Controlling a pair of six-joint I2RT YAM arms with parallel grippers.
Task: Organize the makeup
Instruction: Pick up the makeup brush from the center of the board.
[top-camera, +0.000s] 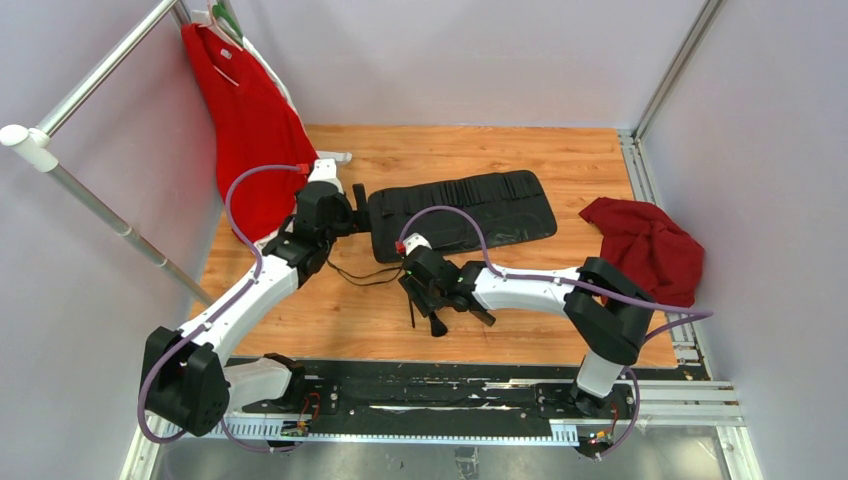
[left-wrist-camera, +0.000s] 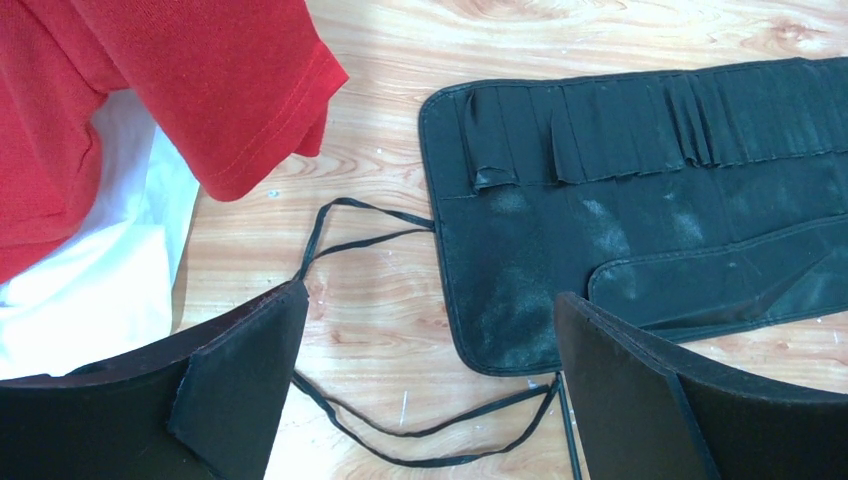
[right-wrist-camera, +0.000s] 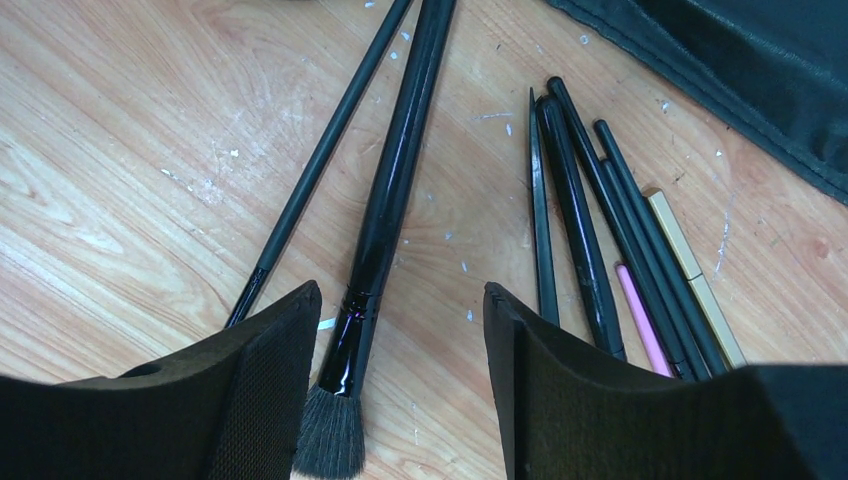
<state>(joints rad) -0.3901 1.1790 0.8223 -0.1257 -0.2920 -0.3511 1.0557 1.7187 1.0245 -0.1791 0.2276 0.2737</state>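
Several thin black makeup brushes lie on the wooden table under my right gripper (right-wrist-camera: 400, 300), which is open just above them. A thick black brush with a fluffy tip (right-wrist-camera: 385, 215) lies between its fingers, close to the left one. A thin black brush (right-wrist-camera: 318, 160) lies left of it. A bundle of black tools (right-wrist-camera: 585, 220) with a pink one (right-wrist-camera: 640, 318) and a gold one (right-wrist-camera: 690, 270) lies to the right. In the top view the brushes (top-camera: 436, 322) poke out below the gripper (top-camera: 428, 290). My left gripper (left-wrist-camera: 430, 320) is open and empty over the case's left end.
The black slotted roll-up case (top-camera: 462, 213) lies open behind the brushes; its left end (left-wrist-camera: 560, 240) and thin black tie cord (left-wrist-camera: 440, 425) show in the left wrist view. A red shirt (top-camera: 245, 120) hangs at back left. A dark red cloth (top-camera: 648, 248) lies at right.
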